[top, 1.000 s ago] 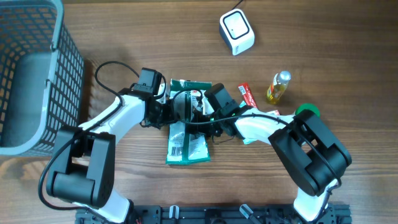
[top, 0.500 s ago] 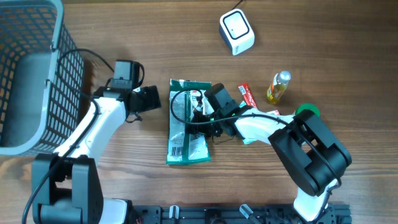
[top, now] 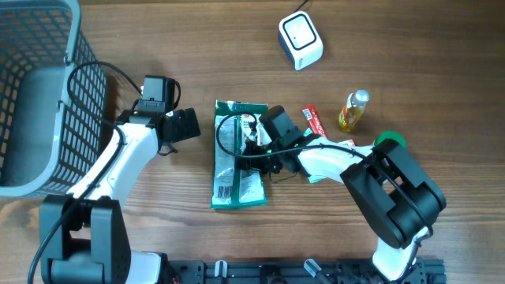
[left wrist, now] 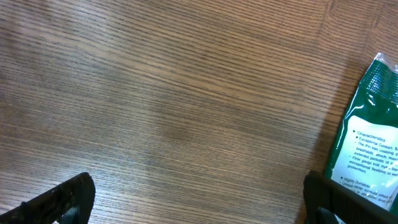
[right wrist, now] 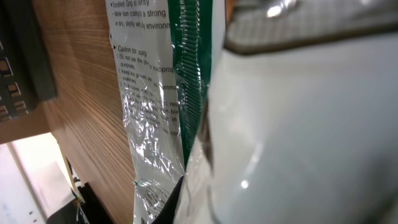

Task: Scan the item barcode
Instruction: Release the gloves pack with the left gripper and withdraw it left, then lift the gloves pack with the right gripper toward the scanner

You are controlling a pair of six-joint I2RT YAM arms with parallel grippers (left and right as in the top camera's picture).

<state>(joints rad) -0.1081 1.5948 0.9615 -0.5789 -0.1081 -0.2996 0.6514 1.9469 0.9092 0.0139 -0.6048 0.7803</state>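
Wooden table [top: 394,47] fills my overhead feed, with the grey mesh basket [top: 31,95] at its left edge and the green packet [top: 237,185] lying flat in the middle, printed side up. My right gripper [top: 254,146] sits on the packet with fingers together, though I cannot tell whether they pinch the film, while my left gripper [top: 189,125] hovers just left of it, fingers wide apart and empty. The white scanner [top: 300,41] stands well apart near the far edge.
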